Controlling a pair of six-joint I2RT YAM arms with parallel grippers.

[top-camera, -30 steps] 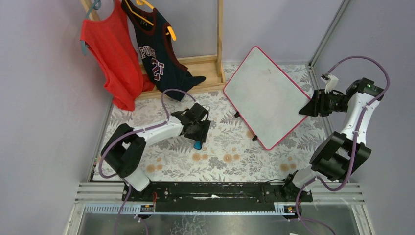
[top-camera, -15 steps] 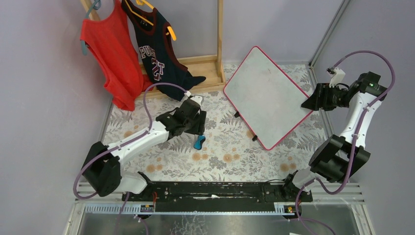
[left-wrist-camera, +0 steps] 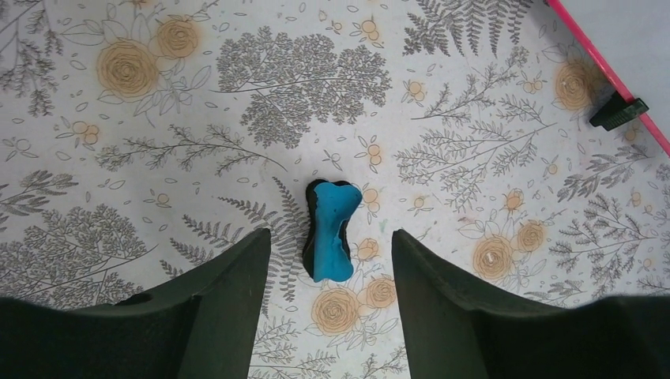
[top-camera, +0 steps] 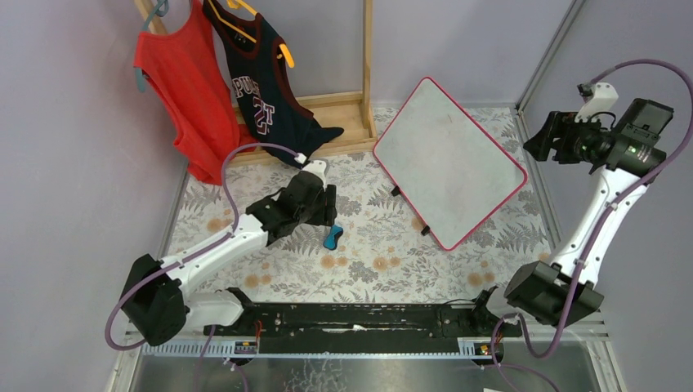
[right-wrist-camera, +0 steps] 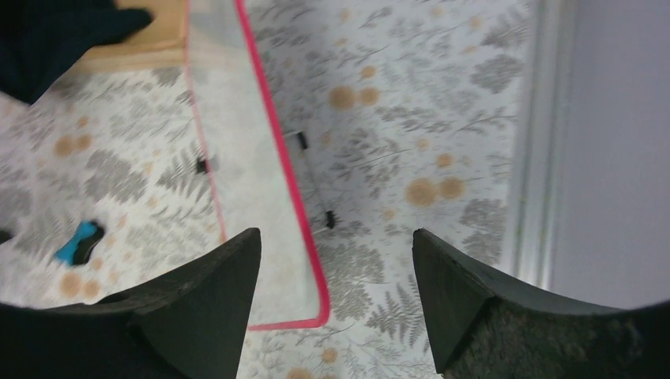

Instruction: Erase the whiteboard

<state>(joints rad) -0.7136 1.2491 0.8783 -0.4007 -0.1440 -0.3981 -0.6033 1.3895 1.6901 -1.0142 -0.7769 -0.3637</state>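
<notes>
The whiteboard (top-camera: 445, 159), white with a thin pink-red frame, lies turned diagonally at the back right of the table; I make out no red marks on it. The small blue eraser (top-camera: 332, 239) lies on the floral tablecloth left of it. My left gripper (top-camera: 325, 217) hovers open just behind the eraser; in the left wrist view the eraser (left-wrist-camera: 332, 229) lies on the cloth below the spread gripper (left-wrist-camera: 330, 234), apart from both fingers. My right gripper (top-camera: 543, 137) is open and empty, raised off the board's right corner. The right wrist view shows the board (right-wrist-camera: 237, 158) and the eraser (right-wrist-camera: 79, 242) below the gripper (right-wrist-camera: 336, 237).
A wooden rack (top-camera: 366, 73) with a red top (top-camera: 184, 82) and a dark jersey (top-camera: 257, 82) stands at the back left. The board's black feet (top-camera: 425, 230) stick out at its near edge. A metal rail (top-camera: 539, 57) and the wall bound the right side.
My right gripper has left the board's right corner and risen up and to the right. My left gripper has drawn back a little from the eraser, which stays on the cloth.
</notes>
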